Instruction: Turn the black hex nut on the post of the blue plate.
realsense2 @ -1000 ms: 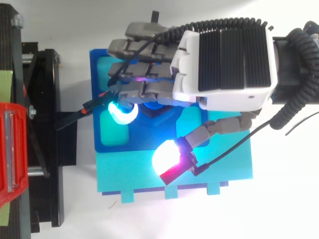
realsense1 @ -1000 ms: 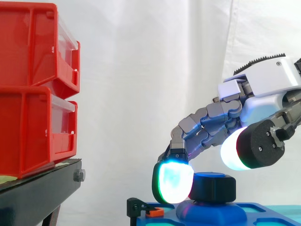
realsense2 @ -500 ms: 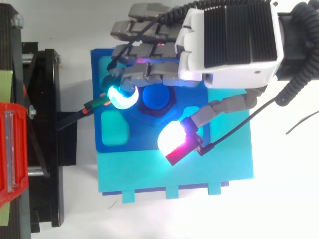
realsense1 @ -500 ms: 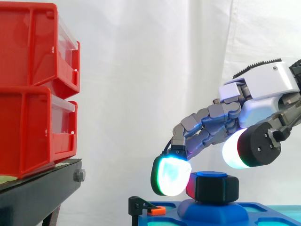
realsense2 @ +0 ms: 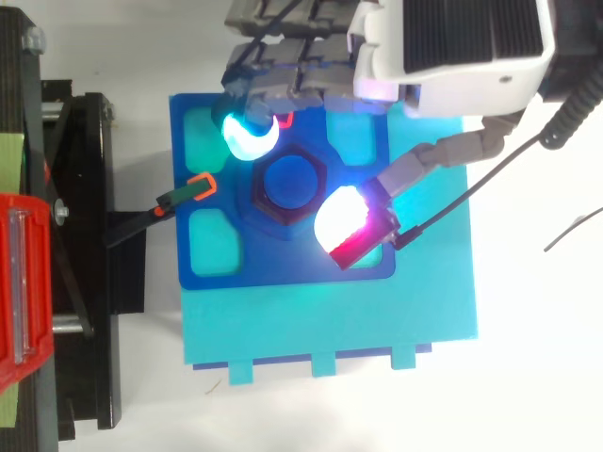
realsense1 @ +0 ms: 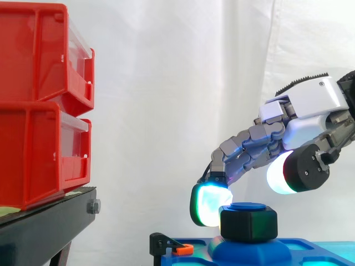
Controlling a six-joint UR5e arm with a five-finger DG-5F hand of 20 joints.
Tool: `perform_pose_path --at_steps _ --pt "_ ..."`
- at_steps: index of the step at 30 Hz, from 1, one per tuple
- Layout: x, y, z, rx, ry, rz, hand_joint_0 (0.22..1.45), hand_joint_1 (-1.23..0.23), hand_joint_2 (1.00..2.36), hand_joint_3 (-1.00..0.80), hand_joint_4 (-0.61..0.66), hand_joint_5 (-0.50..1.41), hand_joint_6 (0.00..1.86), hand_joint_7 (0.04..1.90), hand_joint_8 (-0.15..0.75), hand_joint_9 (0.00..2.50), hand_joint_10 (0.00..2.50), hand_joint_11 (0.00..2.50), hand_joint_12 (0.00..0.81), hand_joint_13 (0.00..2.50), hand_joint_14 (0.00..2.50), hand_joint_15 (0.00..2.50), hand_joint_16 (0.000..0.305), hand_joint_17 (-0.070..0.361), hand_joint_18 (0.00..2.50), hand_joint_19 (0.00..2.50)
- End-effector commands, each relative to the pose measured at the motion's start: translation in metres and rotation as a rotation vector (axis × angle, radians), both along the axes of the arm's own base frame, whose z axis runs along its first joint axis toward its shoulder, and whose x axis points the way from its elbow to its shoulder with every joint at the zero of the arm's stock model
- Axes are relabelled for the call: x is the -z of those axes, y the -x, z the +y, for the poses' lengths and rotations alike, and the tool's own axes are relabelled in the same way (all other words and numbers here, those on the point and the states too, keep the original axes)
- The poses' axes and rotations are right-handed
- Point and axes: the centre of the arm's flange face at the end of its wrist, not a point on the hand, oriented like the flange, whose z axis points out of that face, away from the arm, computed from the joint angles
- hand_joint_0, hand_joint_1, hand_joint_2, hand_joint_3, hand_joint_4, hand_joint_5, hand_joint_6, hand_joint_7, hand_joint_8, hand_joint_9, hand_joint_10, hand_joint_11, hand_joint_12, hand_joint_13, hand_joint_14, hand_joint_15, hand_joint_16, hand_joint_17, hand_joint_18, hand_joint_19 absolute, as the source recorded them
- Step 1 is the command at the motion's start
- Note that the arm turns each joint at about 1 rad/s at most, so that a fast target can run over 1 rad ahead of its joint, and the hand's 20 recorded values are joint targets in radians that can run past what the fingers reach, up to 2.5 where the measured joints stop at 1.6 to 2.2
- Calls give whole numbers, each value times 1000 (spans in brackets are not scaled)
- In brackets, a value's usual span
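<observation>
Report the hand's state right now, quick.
The hand: it is open. It is at the black hex nut on the blue plate, but it does not grip the nut.

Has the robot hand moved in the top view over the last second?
Yes. The robot hand has slid toward the picture's top edge across the blue plate, uncovering the black hex nut it had hidden.
</observation>
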Motion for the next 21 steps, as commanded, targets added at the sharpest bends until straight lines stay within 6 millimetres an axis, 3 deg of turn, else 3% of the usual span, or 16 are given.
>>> perform_pose_path --at_steps 1,9,21 --pt "-7 0 -6 -4 -2 0 482 -454 1000 -500 217 -183 502 914 250 317 0 0 367 80 0 0 57 128 8 75" --pt "-26 -3 -4 -6 -2 -4 482 -454 1000 -500 218 -183 503 915 249 314 2 0 368 81 0 0 57 129 7 82" --pt "-32 -14 15 -4 -4 -58 483 -455 1000 -500 217 -183 502 914 251 320 0 0 367 82 0 0 57 128 10 75"
